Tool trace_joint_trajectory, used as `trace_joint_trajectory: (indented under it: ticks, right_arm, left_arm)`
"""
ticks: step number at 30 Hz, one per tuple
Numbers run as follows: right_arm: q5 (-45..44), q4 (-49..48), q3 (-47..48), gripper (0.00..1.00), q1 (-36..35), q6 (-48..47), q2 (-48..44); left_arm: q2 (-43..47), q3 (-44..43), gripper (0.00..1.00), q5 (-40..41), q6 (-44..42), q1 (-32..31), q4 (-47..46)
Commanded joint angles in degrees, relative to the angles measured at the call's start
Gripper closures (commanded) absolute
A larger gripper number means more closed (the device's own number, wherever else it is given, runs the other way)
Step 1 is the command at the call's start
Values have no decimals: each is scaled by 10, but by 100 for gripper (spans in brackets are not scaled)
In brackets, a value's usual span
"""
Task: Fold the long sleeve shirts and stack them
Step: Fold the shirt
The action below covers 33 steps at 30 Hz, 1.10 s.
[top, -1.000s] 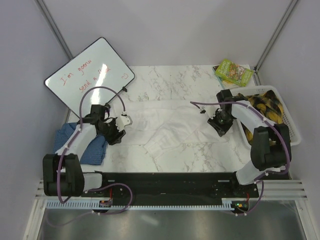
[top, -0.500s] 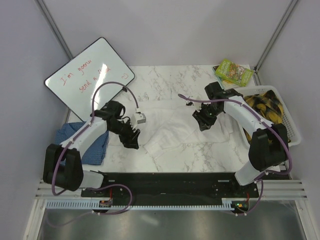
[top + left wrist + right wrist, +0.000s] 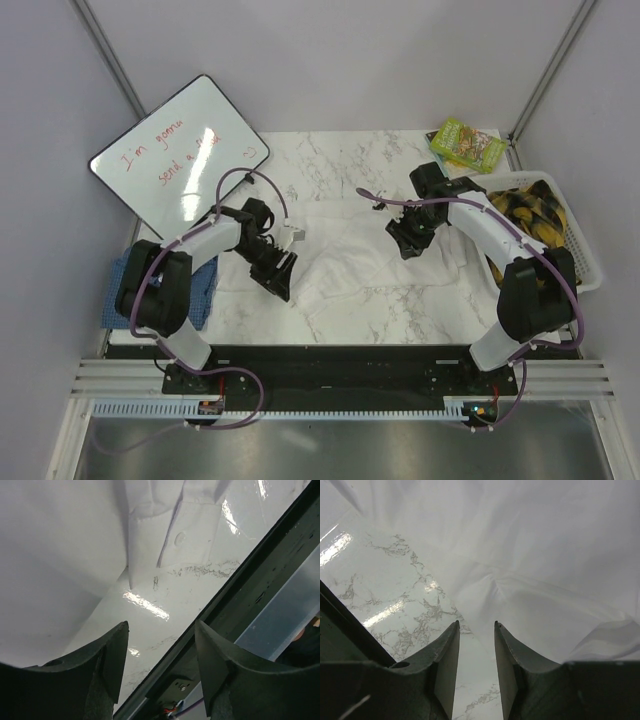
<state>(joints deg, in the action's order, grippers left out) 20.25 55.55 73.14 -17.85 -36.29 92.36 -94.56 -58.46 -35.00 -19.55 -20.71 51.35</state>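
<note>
The white long sleeve shirt [image 3: 350, 250] lies rumpled across the middle of the marble table, its sleeves drawn in over the body. The blue shirt [image 3: 203, 298] is bunched at the left edge, partly under the left arm. My left gripper [image 3: 280, 280] hovers at the white shirt's left side. It is open [image 3: 161, 625] and empty, and a buttoned cuff [image 3: 180, 539] lies just ahead of it. My right gripper [image 3: 405, 243] sits over the shirt's right part. Its jaws are open [image 3: 476, 623] with nothing between them, at the white cloth's [image 3: 545, 555] edge.
A whiteboard [image 3: 180, 150] with red writing leans at the back left. A green box [image 3: 467, 143] lies at the back right. A white basket [image 3: 578, 262] holding yellow-and-black cloth stands at the right edge. The black rail [image 3: 340, 360] runs along the near edge.
The left gripper has swung right from the table's left side to the white shirt's left part. The right gripper moved left, then held still. The shirt's outer parts lie about where they lay before.
</note>
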Motion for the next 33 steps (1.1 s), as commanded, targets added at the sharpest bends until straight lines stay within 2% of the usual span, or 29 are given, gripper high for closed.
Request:
trace_joint_trajectory:
  ticks: [1,4,7,11,33]
  right_arm:
    - [-6,-14,19,58,-1,-11,-2]
    - [-7,-15,20,58,-1,-10,-2]
    - [-7,-14,26,58,0,-11,5]
    - [-1,-14,45,59,0,-5,15]
    - [3,7,51,58,8,-22,3]
  left_arm:
    - [0,4,37,15,126,-5,-24]
    - [11,18,42,5,158,-15,-61]
    - [20,23,49,20,186,-21,-89]
    - [6,27,52,47,210,-24,-102]
    - [32,107,48,82,319,-30,-205]
